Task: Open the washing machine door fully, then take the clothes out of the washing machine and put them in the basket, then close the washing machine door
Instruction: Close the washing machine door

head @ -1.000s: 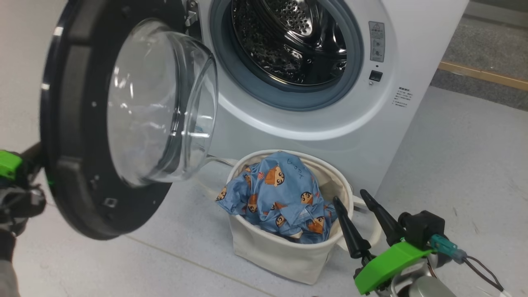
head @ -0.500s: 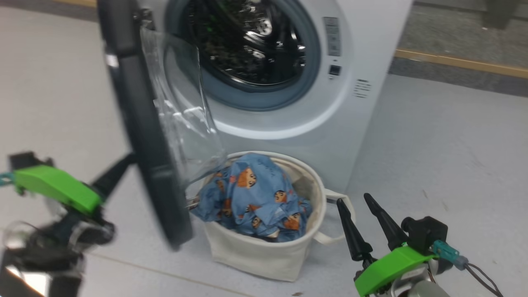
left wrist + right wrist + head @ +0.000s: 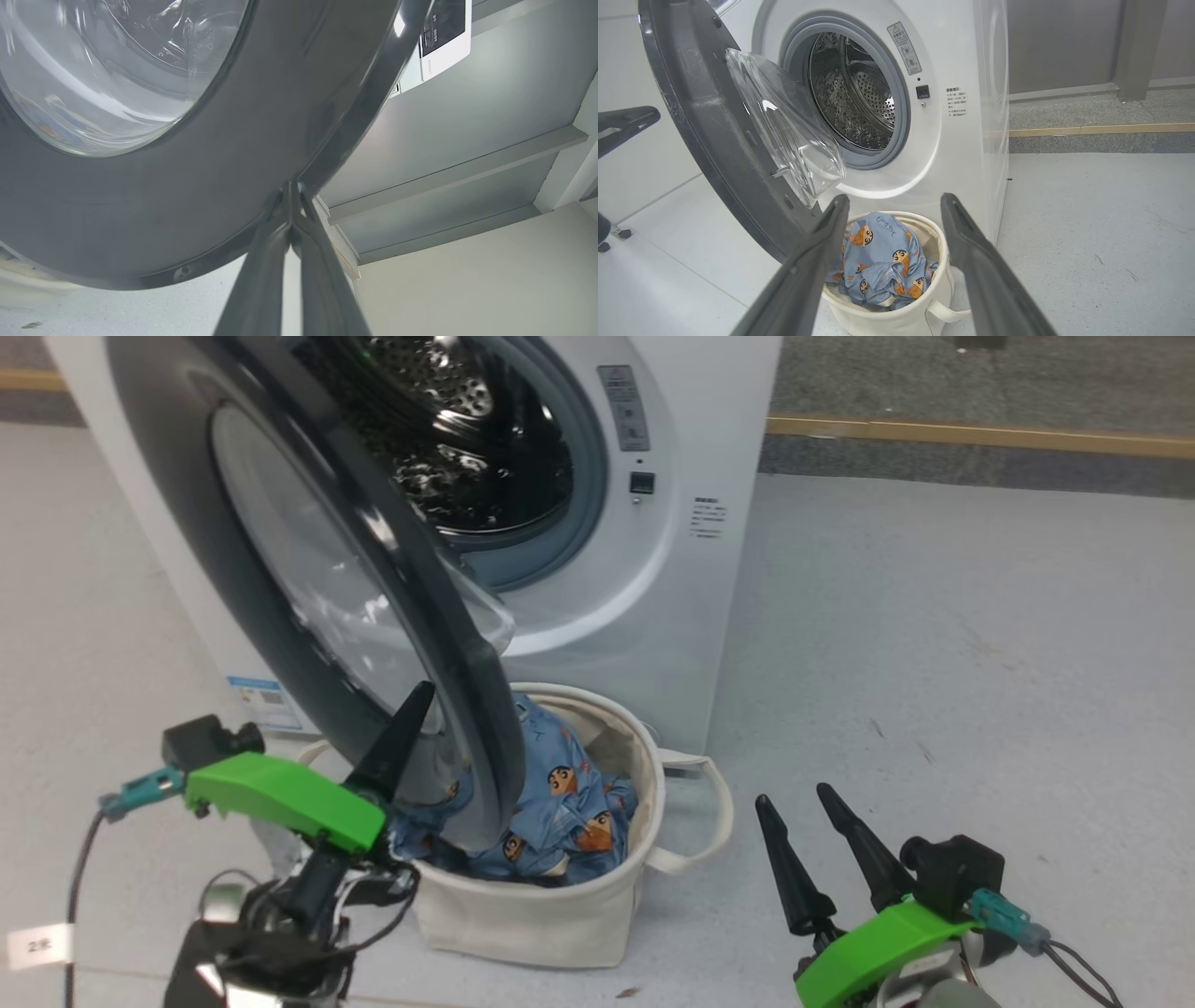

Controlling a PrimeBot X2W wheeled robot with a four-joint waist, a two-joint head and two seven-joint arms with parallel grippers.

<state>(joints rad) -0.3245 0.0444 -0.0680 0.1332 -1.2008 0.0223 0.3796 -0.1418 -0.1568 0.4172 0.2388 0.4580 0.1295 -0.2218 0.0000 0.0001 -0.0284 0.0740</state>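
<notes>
Washing machine door [image 3: 317, 588]: left of the head view, partway between open and shut, outer face toward the camera. It has a wide glossy dark rim and a clear centre. The right wrist view shows its glass bowl [image 3: 784, 130] bulging from the inner side toward the opening.

Left claw [image 3: 413, 709]: clenched on nothing, both fingers pressed into one point. The left wrist view puts that point against the rim's lower outer face, near its edge. Judgement: the closed fingers serve as a pushing tip, so the step in hand is closing the door.

Basket [image 3: 560, 915]: on the floor [image 3: 934, 663] just in front of the machine, below the opening, presumably so garments drop straight in. The door's lower edge crosses its rim in the head view; contact cannot be told.

Clothes [image 3: 569, 803]: heaped in the basket, light blue with orange-brown cartoon faces, crumpled.

Washing machine [image 3: 691, 616]: white front. The drum [image 3: 448, 457] looks bare of fabric where visible.

Right claw [image 3: 794, 798]: released, fingers spread, holding nothing. It sits low at the right, well apart from the door, judged parked clear of the swing.
</notes>
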